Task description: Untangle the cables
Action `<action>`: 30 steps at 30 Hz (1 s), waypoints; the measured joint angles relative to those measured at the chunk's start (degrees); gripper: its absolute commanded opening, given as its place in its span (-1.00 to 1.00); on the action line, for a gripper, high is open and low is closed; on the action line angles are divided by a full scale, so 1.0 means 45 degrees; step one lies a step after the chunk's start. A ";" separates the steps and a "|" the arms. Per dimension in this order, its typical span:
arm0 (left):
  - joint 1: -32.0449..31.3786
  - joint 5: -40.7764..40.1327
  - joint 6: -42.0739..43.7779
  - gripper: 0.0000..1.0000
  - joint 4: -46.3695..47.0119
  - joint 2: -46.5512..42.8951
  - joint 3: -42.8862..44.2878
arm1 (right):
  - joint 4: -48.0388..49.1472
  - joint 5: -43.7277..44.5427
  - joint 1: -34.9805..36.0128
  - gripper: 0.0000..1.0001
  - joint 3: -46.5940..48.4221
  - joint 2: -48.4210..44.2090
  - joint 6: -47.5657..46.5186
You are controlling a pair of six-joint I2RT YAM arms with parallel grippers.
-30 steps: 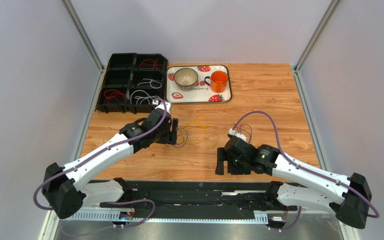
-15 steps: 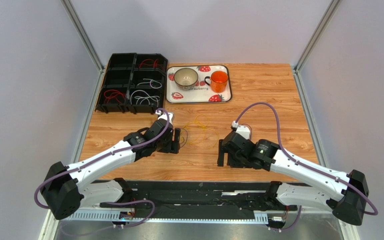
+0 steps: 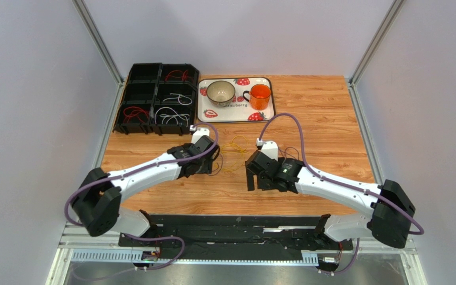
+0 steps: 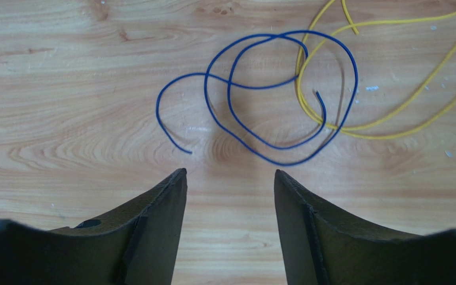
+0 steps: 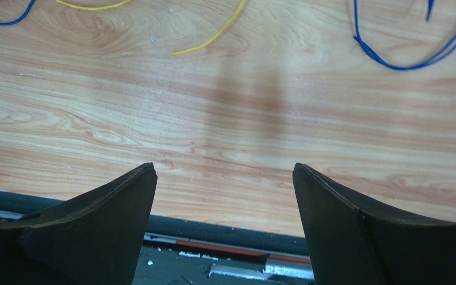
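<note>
1. The left gripper (image 4: 229,173): jaws apart, nothing between them, tips low over the bare table (image 4: 64,119).
2. A blue cable (image 4: 231,87): a loose double loop lying flat just ahead of the left fingertips. One free end lies nearest the left-hand finger, and the cable is clear of both.
3. A yellow cable (image 4: 379,136): ahead and to the right of the left gripper, crossing the right side of the blue loop. Which one lies on top cannot be told.
4. The right gripper (image 5: 224,166): jaws wide apart and empty, only wood between them, with the table's near edge just behind the tips.
5. Ahead-left of the right gripper is a yellow strand end (image 5: 212,38), and ahead-right a blue strand (image 5: 412,67). Both are well clear of the fingers.
6. In the top view, thin strands lie between the two grippers.
7. Beyond the left gripper is a black compartment bin (image 3: 153,98) holding red strands (image 3: 134,113) and white strands (image 3: 171,116). To its right is a strawberry tray (image 3: 230,114) with a bowl (image 3: 220,91) and an orange mug (image 3: 260,95).
</note>
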 measured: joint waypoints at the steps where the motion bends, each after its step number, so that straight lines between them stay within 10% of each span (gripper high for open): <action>1: 0.0010 -0.0151 0.0000 0.22 0.0044 0.0495 0.0267 | 0.0194 0.0029 -0.0034 0.80 0.0044 0.0223 -0.0180; 26: 0.0729 0.0330 -0.0068 -0.23 0.1039 0.4124 0.1462 | 0.2730 -0.1268 -0.1530 0.79 -0.0058 0.1943 -0.1880; 30: 0.0772 0.0447 -0.0311 -0.71 0.1175 0.4177 0.1486 | 0.2846 -0.1413 -0.1569 0.78 -0.0209 0.1943 -0.1914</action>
